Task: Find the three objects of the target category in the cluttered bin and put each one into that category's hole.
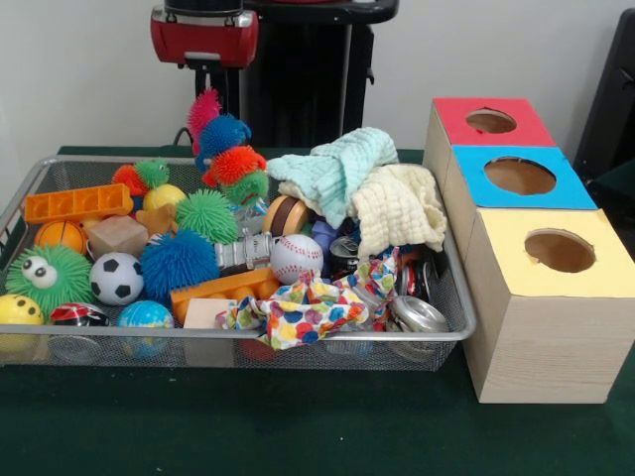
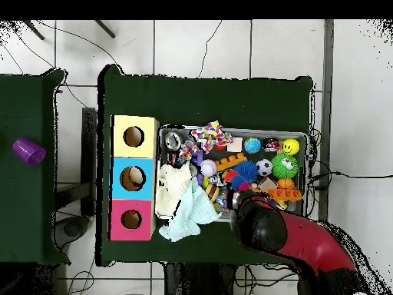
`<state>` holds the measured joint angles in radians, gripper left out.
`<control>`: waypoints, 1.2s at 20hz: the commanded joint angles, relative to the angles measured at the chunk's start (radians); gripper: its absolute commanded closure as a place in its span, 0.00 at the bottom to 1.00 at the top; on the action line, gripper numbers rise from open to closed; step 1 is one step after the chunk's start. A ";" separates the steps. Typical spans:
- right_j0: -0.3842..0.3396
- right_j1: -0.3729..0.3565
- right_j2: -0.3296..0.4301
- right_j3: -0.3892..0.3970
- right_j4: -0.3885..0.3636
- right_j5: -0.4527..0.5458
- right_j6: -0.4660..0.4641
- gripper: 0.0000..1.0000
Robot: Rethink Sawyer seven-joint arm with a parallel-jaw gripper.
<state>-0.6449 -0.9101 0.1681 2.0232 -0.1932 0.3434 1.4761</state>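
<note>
**Spotter:** Your tool (image 1: 206, 77) hung at the bin's (image 1: 458, 315) 12 o'clock edge in the front view, holding a fuzzy toy (image 1: 226, 151). I couldn't tell whether it was wide or narrow. The overhead view hid it under the arm.

**Recorder:** Which things were yours to fetch?

**Spotter:** Nothing marked the category. Everything else lay in the bin, and the holes stood at its 3 o'clock side.

**Recorder:** Counts?

**Spotter:** Three boxes with one hole each: red box (image 1: 506, 127), blue box (image 1: 556, 193), yellow box (image 1: 516, 263). Three cloths: teal cloth (image 1: 347, 164), cream cloth (image 1: 397, 203), spotted cloth (image 1: 298, 312). Six balls at least, among them the soccer ball (image 1: 116, 279) and the baseball (image 1: 296, 258). Two orange bricks (image 1: 77, 202). The cans (image 1: 417, 312) lay crushed at 4 o'clock; two showed, and more may have been buried.

**Recorder:** Risks?

**Spotter:** The cloths covered the right part, so you could have missed a target under them. A lifted cloth might have snagged and dragged its neighbours over the rim. The balls would have rolled if nudged. The fuzzy toy hung from the tool, and a low sweep could have bumped it.
</note>
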 commanded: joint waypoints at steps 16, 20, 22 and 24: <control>0.023 -0.045 0.044 0.023 -0.038 -0.009 0.072 1.00; 0.011 -0.038 0.050 0.032 -0.040 -0.025 0.071 1.00; 0.002 -0.038 0.051 0.036 -0.046 -0.043 0.072 1.00; -0.019 -0.013 0.070 0.019 -0.030 -0.002 0.050 1.00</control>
<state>-0.6318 -0.9427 0.1729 2.0277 -0.1934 0.3420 1.4761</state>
